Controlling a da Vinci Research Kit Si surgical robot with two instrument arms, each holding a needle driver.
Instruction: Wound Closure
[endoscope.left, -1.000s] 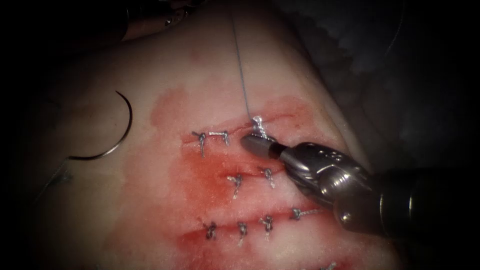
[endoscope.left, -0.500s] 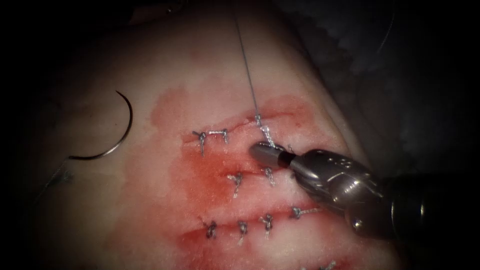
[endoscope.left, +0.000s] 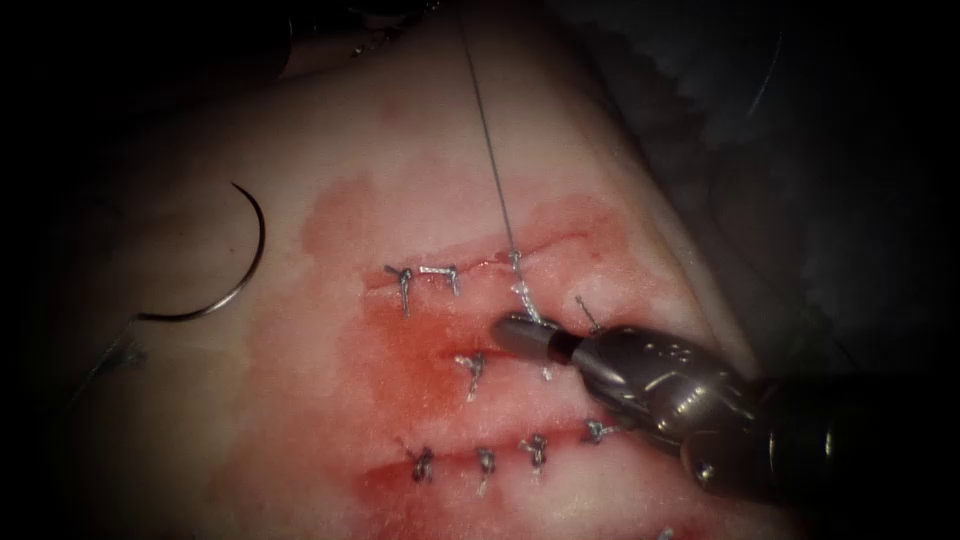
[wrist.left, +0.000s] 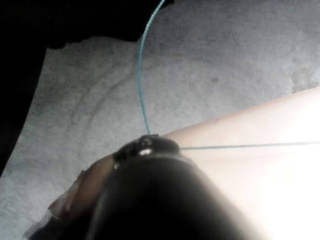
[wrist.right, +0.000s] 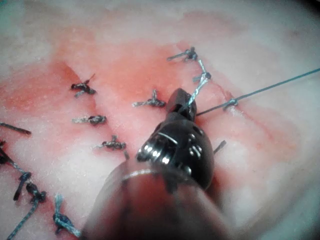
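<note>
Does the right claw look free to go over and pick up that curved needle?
Probably not yet: the right claw is shut on the thread, while the needle lies loose on the tissue, left of the cut.

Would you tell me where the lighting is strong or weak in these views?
Endoscope view: light centres on the tissue and fades to black at the edges; the needle lies free, dimly lit, left of the cut; highlights glint on the right gripper, shut on the thread. Left wrist view: glare washes out the tissue; the left gripper, in shadow, holds the thread. Right wrist view: evenly lit.
</note>
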